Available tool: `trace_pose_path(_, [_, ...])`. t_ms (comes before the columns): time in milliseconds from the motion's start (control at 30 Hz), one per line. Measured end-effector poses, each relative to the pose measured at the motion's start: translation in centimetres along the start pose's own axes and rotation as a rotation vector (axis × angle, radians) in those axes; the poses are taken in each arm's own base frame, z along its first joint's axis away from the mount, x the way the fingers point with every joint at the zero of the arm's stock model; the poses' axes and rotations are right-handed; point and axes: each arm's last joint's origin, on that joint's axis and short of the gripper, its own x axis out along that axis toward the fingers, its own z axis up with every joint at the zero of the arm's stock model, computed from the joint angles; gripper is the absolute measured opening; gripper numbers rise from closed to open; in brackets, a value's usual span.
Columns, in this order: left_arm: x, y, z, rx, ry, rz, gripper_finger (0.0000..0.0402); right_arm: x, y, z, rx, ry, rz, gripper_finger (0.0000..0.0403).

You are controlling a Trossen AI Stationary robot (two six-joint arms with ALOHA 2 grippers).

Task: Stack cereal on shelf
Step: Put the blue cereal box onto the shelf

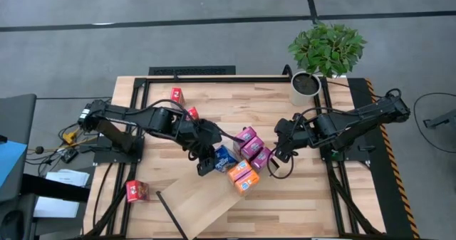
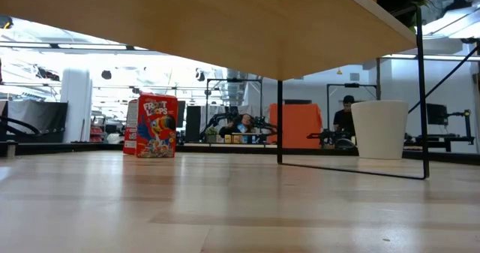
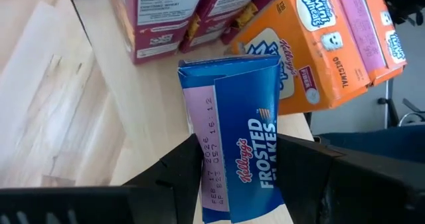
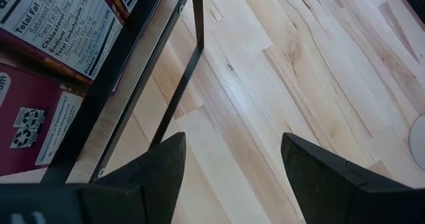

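**Inspector A:** Over the shelf (image 1: 196, 201), at its right end, we find the left gripper (image 1: 206, 162) closed on a blue cereal box (image 3: 242, 144). Its jaws are held narrow against the box's two sides. Just beside the box on the board stand three magenta boxes (image 1: 251, 144) and two orange boxes (image 1: 244, 176), packed close.

**Inspector B:** And the right gripper (image 1: 279, 154)?

**Inspector A:** It waits at the shelf's far edge, near the magenta row, with its jaws standing wide and empty. Its wrist view shows only the black frame rail and bare tabletop between the fingers.

**Inspector B:** What do we flag as risks?

**Inspector A:** First, we judge that the blue box sits so close to the orange pair that setting it down crooked could shove them, and they stand near the board's edge. Second, the grip looks to be on one end of the box, so it may swing or slip on release. Third, both arms crowd the same end of the shelf, and contact between them could jolt the stack.

**Inspector B:** Outstanding stock?

**Inspector A:** We count one red box (image 1: 137, 190) off the shelf's left end and two more red boxes (image 1: 177, 95) well beyond it, all not yet shelved.
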Motion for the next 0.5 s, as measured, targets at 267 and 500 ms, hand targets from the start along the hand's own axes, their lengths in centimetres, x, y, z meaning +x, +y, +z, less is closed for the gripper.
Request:
trace_pose_path(267, [-0.01, 0.25, 0.23, 0.016, 0.005, -0.018, 0.0163, 0.0, 0.0, 0.0, -0.008, 0.0, 0.0, 0.0274])
trace_pose_path(500, [-0.1, 0.58, 0.71, -0.016, 0.013, -0.074, 0.0226, 0.0, 0.0, 0.0, -0.008, 0.0, 0.0, 0.0274])
